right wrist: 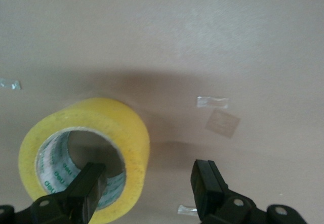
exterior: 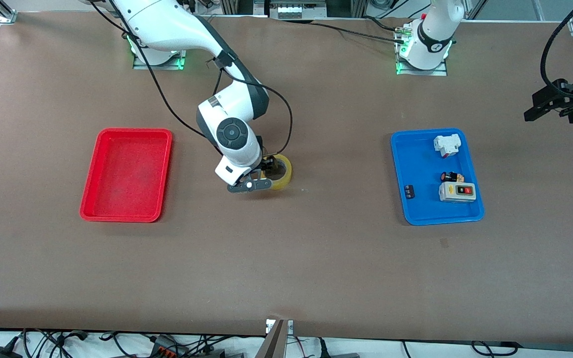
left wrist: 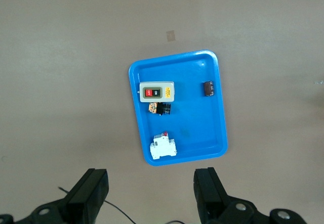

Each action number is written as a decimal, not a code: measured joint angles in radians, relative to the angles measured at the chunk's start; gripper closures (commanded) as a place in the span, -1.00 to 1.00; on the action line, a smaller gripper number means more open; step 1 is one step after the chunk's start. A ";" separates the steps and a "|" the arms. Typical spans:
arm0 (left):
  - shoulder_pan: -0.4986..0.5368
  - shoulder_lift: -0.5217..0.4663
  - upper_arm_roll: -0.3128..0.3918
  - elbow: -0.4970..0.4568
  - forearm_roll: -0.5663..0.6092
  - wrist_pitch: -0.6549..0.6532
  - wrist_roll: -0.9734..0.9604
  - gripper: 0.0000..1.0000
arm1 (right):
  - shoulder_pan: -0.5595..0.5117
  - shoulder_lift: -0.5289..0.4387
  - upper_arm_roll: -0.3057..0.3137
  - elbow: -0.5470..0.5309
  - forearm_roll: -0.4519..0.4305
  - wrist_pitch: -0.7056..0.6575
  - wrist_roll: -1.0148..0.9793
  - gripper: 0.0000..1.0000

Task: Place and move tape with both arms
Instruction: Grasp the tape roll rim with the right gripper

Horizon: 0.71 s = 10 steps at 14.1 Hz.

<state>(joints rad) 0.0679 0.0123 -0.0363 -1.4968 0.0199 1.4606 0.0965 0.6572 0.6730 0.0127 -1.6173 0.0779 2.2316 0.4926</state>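
Observation:
The tape (exterior: pixel 284 173) is a yellowish roll lying flat on the brown table near its middle, hole upward. My right gripper (exterior: pixel 269 171) is down at the roll and open. In the right wrist view one finger (right wrist: pixel 86 186) stands over the hole of the tape (right wrist: pixel 121 128). The other finger stands outside the roll, so the roll's wall is between the jaws with a gap showing. My left gripper (exterior: pixel 535 105) waits open in the air at the left arm's end of the table. Nothing is between the left gripper's (left wrist: pixel 151 178) fingers.
A blue tray (exterior: pixel 421 164) toward the left arm's end holds a white-grey switch box (exterior: pixel 457 191), a white breaker (exterior: pixel 446 145) and small dark parts. The left wrist view shows the blue tray (left wrist: pixel 202 128) from above. A red tray (exterior: pixel 127 174) lies toward the right arm's end.

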 measured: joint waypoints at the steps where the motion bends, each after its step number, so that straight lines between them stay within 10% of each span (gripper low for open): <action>1: -0.007 -0.006 0.007 0.000 0.000 -0.008 0.009 -1.00 | 0.008 0.006 0.000 0.000 0.000 0.008 0.005 -1.00; 4: -0.057 -0.015 0.048 -0.006 0.000 -0.023 0.013 -1.00 | 0.016 0.032 0.000 0.000 0.000 0.056 0.010 -0.82; 6: -0.055 -0.015 0.049 -0.012 0.000 -0.023 0.014 -1.00 | 0.016 0.044 -0.001 0.002 0.000 0.067 0.010 0.17; 9: -0.053 -0.015 0.044 -0.016 0.000 -0.019 0.016 -1.00 | 0.015 0.046 -0.005 0.016 0.000 0.071 0.012 1.00; 10: -0.048 -0.015 0.038 -0.017 0.000 -0.017 0.016 -1.00 | 0.015 0.046 -0.005 0.022 0.000 0.071 0.018 1.00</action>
<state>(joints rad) 0.0198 -0.0026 0.0013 -1.5140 0.0197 1.4434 0.1128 0.6726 0.7190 0.0074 -1.5949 0.0779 2.3024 0.5110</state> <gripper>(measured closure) 0.000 0.427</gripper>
